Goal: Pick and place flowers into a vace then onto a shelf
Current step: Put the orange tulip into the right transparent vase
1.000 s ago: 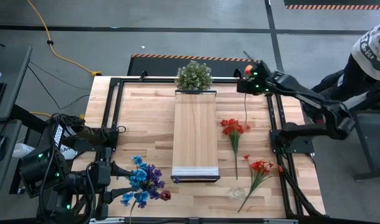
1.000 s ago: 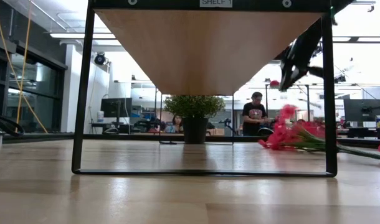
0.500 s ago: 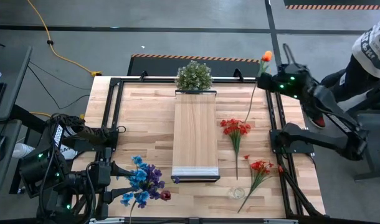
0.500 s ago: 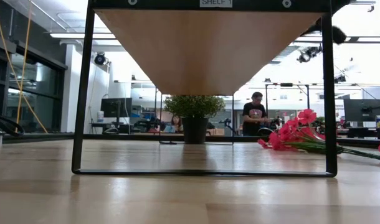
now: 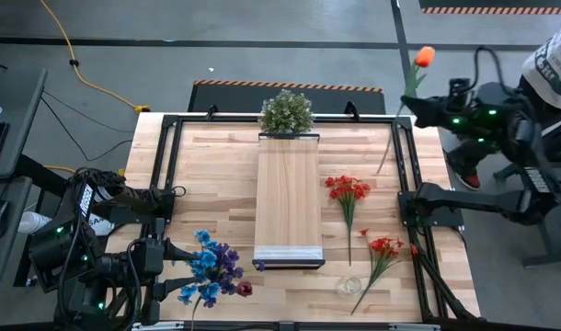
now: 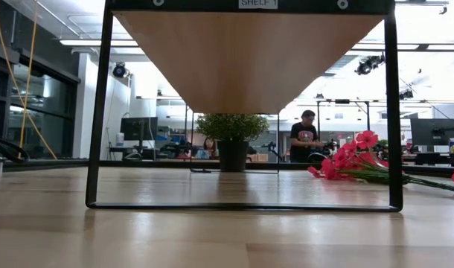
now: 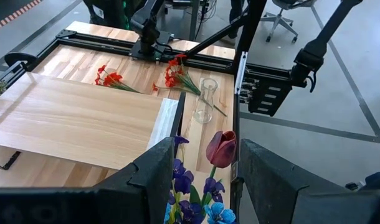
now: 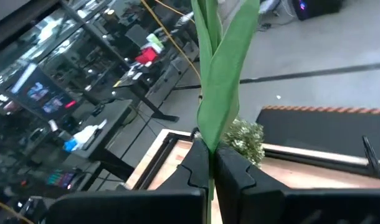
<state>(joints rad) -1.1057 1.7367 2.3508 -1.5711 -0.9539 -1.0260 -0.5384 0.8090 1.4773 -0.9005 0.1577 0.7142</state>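
1. The surface (image 5: 216, 175) is pale butcher-block wood inside a black metal frame.
2. The shelf (image 5: 288, 198) is a long, narrow, smooth light-wood board raised on thin black legs, with a pale metallic end edge.
3. A small clear glass vase (image 7: 205, 99) stands near the shelf's metallic end.
4. The right gripper (image 5: 418, 108), held high past the far right corner, has its jaws pressed together on a slim green stem; the orange flower (image 5: 424, 56) tops that stem, above the jaws.
5. Two red flowers (image 5: 347, 188) lie flat right of the shelf.
6. The left gripper (image 7: 205, 180) waits at the near left, jaws spread, over a blue and purple bunch (image 5: 211, 267) with a dark red tulip (image 7: 222, 148) between them.
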